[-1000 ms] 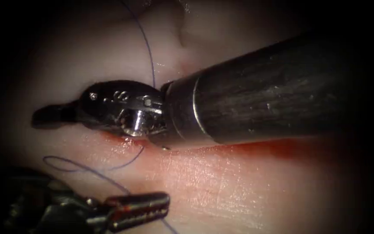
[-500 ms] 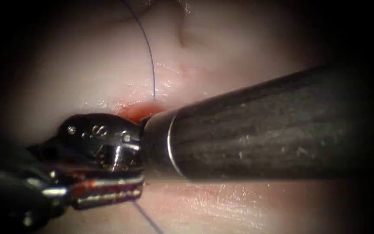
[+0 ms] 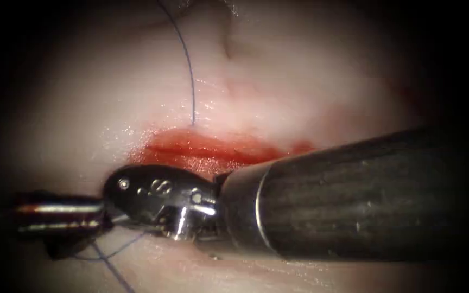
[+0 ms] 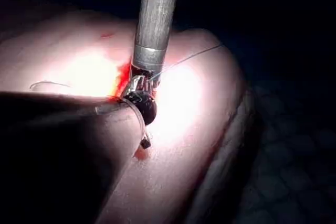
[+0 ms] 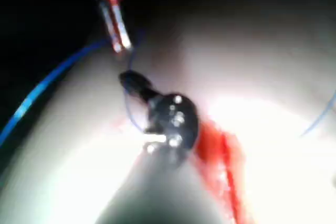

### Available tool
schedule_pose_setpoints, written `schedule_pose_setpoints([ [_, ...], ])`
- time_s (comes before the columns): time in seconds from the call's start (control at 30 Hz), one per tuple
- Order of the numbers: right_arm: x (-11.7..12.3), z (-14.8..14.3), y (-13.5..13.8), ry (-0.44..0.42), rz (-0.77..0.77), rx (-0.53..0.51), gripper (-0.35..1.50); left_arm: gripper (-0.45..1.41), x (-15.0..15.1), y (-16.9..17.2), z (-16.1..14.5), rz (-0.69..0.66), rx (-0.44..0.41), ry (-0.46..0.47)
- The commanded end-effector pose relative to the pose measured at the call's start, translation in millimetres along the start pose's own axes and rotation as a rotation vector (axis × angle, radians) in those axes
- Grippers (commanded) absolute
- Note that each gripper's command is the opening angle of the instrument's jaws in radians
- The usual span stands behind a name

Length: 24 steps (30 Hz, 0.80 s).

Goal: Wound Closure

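Thread (image 3: pixel 188 65) is the one task thing I can place: a thin dark-blue strand that comes down from the top edge of the endoscope view in a gentle bend, its length close to vertical. Its lower end meets the tissue (image 3: pixel 278 92) at the upper lip of the cut (image 3: pixel 213 152). The cut's long axis runs left to right, and red fluid (image 3: pixel 191 142) lies wet along it.

The right arm's tool (image 3: pixel 116 212) enters from the right, its dark shaft lying across the cut's lower lip and its tip pointing left. The left arm's tool (image 3: pixel 96 217) comes in level from the left and points right, so the two tips meet just below the cut's left end.

A second stretch of thread (image 3: pixel 109 255) loops on the tissue just beneath that meeting point, and one leg trails off downward. In the right wrist view a blue strand (image 5: pixel 47 85) passes close beside both tips.

Whether either tool grips the thread or anything else, I cannot tell. Where the needle lies, I cannot tell either.
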Motion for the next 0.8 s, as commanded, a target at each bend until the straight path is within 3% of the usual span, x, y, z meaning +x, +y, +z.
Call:
schedule_pose_setpoints([
  [0.03,-0.4,0.5,0.1,0.016,0.011,0.015,-0.35,-0.45,-0.3,0.5,0.9,-0.007,-0.003,0.004],
  [0.37,-0.8,1.5,-0.8,0.022,0.045,0.052,-0.35,-0.45,-1.0,0.2,1.2,-0.016,0.001,0.009],
  [0.43,-0.2,1.3,-0.3,0.039,0.05,0.011,-0.16,-0.45,-0.9,0.2,1.4,-0.023,0.003,0.008],
  [0.53,-0.1,0.8,-0.4,0.042,0.051,0.005,-0.05,-0.45,-0.9,0.1,1.4,-0.023,0.003,0.008],
  [0.6,-0.2,0.6,-0.7,0.048,0.051,-0.016,0.21,-0.45,-0.8,0.0,1.4,-0.024,0.002,0.008],
  [0.8,-0.1,0.2,-0.9,0.053,0.053,-0.028,0.37,-0.45,-0.3,-0.5,2.0,-0.03,0.005,0.004],
])
